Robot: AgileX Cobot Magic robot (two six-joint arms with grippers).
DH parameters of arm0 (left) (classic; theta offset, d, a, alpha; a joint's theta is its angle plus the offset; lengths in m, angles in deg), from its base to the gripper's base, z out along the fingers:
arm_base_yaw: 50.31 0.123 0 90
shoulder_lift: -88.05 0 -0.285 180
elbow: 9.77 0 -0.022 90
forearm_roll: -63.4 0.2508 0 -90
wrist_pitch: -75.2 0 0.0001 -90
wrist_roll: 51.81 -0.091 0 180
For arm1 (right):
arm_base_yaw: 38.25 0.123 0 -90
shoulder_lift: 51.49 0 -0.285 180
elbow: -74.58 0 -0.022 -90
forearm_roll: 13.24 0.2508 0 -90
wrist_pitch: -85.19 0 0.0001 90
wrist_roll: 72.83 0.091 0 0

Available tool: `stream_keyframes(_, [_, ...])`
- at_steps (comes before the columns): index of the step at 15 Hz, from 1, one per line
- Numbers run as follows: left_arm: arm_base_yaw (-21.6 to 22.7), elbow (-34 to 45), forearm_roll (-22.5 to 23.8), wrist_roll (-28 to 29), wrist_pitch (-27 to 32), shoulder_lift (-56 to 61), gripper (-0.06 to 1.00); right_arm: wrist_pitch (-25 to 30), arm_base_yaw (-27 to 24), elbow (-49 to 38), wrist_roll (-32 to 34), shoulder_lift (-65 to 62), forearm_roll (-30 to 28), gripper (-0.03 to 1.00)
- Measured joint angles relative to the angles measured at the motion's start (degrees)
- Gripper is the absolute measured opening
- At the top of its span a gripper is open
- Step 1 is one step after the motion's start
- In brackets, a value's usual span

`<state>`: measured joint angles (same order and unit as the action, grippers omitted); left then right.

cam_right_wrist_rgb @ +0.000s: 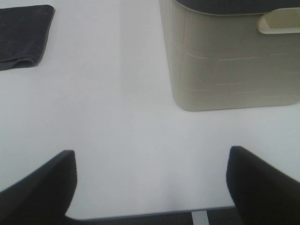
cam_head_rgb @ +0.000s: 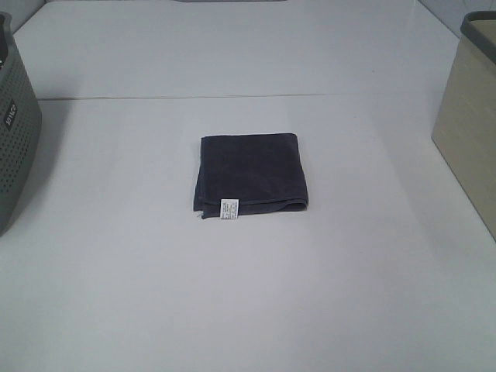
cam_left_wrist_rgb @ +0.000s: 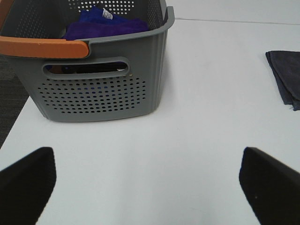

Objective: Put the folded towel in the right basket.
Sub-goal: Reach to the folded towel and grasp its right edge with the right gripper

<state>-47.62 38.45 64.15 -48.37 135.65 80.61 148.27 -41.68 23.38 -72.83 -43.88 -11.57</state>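
Observation:
A dark grey folded towel (cam_head_rgb: 249,173) with a small white label lies flat in the middle of the white table. It shows at the edge of the left wrist view (cam_left_wrist_rgb: 287,78) and of the right wrist view (cam_right_wrist_rgb: 23,35). The right basket (cam_head_rgb: 469,116) is beige with a dark rim and stands at the table's right edge; the right wrist view shows its wall (cam_right_wrist_rgb: 229,61). My left gripper (cam_left_wrist_rgb: 147,187) is open above bare table near the grey basket. My right gripper (cam_right_wrist_rgb: 150,187) is open above bare table near the beige basket. Neither arm shows in the exterior view.
A grey perforated basket (cam_head_rgb: 14,124) with an orange handle (cam_left_wrist_rgb: 44,48) stands at the table's left edge and holds blue and purple cloths (cam_left_wrist_rgb: 105,26). A seam (cam_head_rgb: 194,98) runs across the table behind the towel. The table's front edge (cam_right_wrist_rgb: 140,217) lies just under the right gripper.

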Motion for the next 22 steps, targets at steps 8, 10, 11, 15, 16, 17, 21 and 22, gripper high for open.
stream_keyframes(8, [0.00,0.00,0.00,0.00,0.00,0.00,0.99,0.00,0.00,0.00,0.00,0.00,0.00,0.84])
stream_keyframes(10, [0.00,0.00,0.00,0.00,0.00,0.00,0.99,0.00,0.00,0.00,0.00,0.00,0.00,0.84])
stream_keyframes(11, [0.00,0.00,0.00,0.00,0.00,0.00,0.99,0.00,0.00,0.00,0.00,0.00,0.00,0.84])
stream_keyframes(15, [0.00,0.00,0.00,0.00,0.00,0.00,0.99,0.00,0.00,0.00,0.00,0.00,0.00,0.84])
stream_keyframes(16, [0.00,0.00,0.00,0.00,0.00,0.00,0.99,0.00,0.00,0.00,0.00,0.00,0.00,0.84])
stream_keyframes(17, [0.00,0.00,0.00,0.00,0.00,0.00,0.99,0.00,0.00,0.00,0.00,0.00,0.00,0.84])
stream_keyframes(21, [0.00,0.00,0.00,0.00,0.00,0.00,0.99,0.00,0.00,0.00,0.00,0.00,0.00,0.84])
stream_keyframes(22, [0.00,0.00,0.00,0.00,0.00,0.00,0.99,0.00,0.00,0.00,0.00,0.00,0.00,0.84])
